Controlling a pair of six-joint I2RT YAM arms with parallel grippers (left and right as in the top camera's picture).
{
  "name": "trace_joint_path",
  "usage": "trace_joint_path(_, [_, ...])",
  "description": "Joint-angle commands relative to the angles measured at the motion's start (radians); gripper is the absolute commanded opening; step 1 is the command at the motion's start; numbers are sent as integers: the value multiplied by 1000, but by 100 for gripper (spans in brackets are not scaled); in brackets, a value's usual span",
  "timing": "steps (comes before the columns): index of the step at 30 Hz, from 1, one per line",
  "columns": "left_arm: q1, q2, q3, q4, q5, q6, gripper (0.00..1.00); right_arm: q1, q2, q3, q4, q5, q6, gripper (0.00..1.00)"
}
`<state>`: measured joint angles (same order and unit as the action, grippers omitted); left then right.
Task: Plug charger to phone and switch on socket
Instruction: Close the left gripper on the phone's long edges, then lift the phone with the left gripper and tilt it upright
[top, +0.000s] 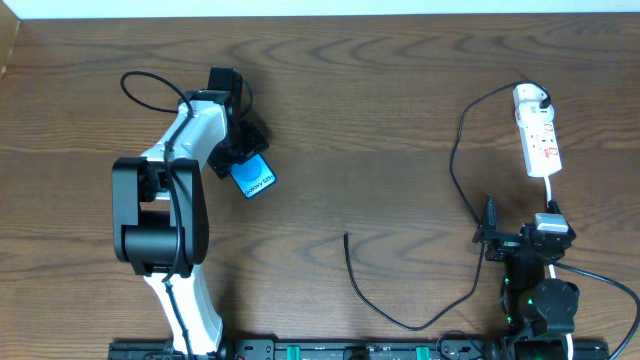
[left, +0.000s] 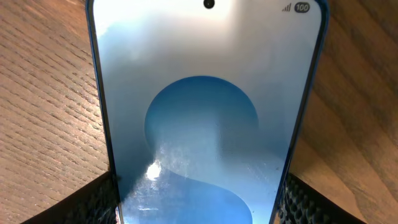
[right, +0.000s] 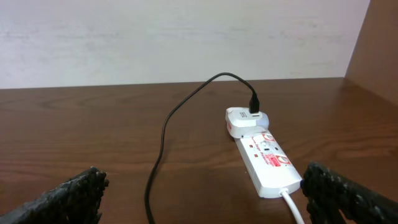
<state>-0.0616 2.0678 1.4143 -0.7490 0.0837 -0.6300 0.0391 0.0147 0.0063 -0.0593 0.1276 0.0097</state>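
The phone (top: 256, 179), blue-screened, sits between my left gripper's (top: 246, 170) fingers at the left of the table. In the left wrist view the phone (left: 205, 93) fills the frame and both fingers of the gripper (left: 199, 202) press its edges. The white socket strip (top: 540, 143) lies at the far right, with the charger's white adapter (top: 530, 97) plugged into its far end. The black cable (top: 455, 150) loops down to its free tip (top: 346, 236) at mid-table. My right gripper (top: 520, 228) is wide open and empty, just short of the socket (right: 267, 160) and beside the cable (right: 163, 130).
A thicker black robot cable (top: 150, 85) loops behind the left arm. The arm bases and a rail (top: 340, 350) run along the front edge. The socket's white cord (right: 292, 205) passes by my right gripper's (right: 202, 186) right finger. A wall stands behind the table.
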Motion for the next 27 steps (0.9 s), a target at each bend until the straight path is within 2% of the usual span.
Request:
trace_joint_path(1, [-2,39,-6,3,28,-7,71,10,-9,-1,-4,1,-15,99])
trace_joint_path(8, [-2,39,-6,3,28,-7,57,10,-9,-1,-4,1,-15,99])
trace_joint_path(10, [-1,39,-6,3,28,0,50,10,-9,-1,-4,1,-15,99])
trace_joint_path(16, [-1,39,-6,2,28,4,19,10,-9,-1,-4,1,-15,99])
trace_joint_path(17, [-1,39,-6,2,28,4,9,10,-9,-1,-4,1,-15,99])
trace_joint_path(27, [-1,28,-4,-14,29,8,7,10,-9,-1,-4,1,-15,99])
